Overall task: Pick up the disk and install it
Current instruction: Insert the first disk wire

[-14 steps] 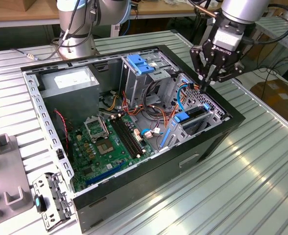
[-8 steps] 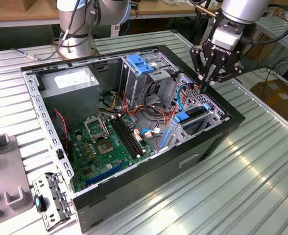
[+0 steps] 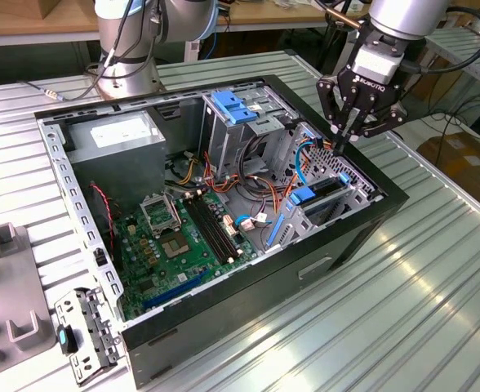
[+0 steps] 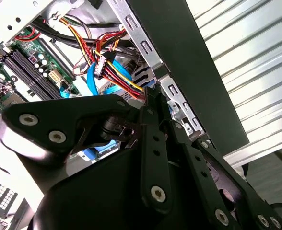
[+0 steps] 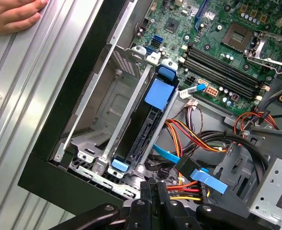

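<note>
The disk (image 5: 142, 128) stands on edge in a slot of the drive cage by the case's side wall, with blue plastic rail tabs at both ends. In the exterior view the disk (image 3: 326, 189) sits in the cage at the case's corner toward that view's right. My gripper (image 3: 341, 145) hangs just above the cage's far end, fingers closed on a bundle of power wires. In both wrist views the gripper (image 5: 155, 188) (image 4: 153, 96) holds the bundle of red, yellow and black power wires (image 5: 184, 184) beside the disk's end.
The open computer case (image 3: 387, 204) lies on a ribbed metal table. Inside are the motherboard (image 3: 175, 237), a grey power-supply box (image 3: 117, 143) and a blue latch plate (image 3: 236, 106). A person's hand (image 5: 11, 14) rests on the table beside the case. A metal bracket (image 3: 85, 331) lies outside.
</note>
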{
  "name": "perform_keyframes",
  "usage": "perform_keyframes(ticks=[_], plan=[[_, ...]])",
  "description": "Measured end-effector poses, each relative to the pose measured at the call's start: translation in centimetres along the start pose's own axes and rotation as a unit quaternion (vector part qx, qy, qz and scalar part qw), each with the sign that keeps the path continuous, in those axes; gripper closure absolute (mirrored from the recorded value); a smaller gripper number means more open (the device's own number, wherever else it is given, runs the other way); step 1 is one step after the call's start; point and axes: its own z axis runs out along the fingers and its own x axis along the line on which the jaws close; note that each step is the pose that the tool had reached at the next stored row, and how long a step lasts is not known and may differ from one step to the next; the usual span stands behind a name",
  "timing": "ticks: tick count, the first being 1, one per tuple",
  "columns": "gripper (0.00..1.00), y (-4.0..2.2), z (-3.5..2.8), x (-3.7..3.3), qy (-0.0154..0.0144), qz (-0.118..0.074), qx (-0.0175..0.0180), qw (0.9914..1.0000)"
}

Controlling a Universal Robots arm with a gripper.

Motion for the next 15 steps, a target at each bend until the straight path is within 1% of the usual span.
perform_keyframes(ticks=[5,6,8,10,11,13,15], plan=[[0.84,0.0,0.0,0.0,0.0,0.0,0.0,1.0],[0.84,0.0,0.0,0.0,0.0001,0.003,-0.0002,1.0],[0.84,0.0,0.0,0.0,0.0003,0.016,-0.0008,0.99987],[0.84,0.0,0.01,0.0,0.0005,0.034,-0.0017,0.99943],[0.84,0.0,0.02,0.0,0.0006,0.045,-0.0022,0.99898],[0.84,0.0,0.03,-0.01,0.0007,0.059,-0.0029,0.99827],[0.84,0.0,0.06,-0.01,0.001,0.075,-0.0037,0.99719]])
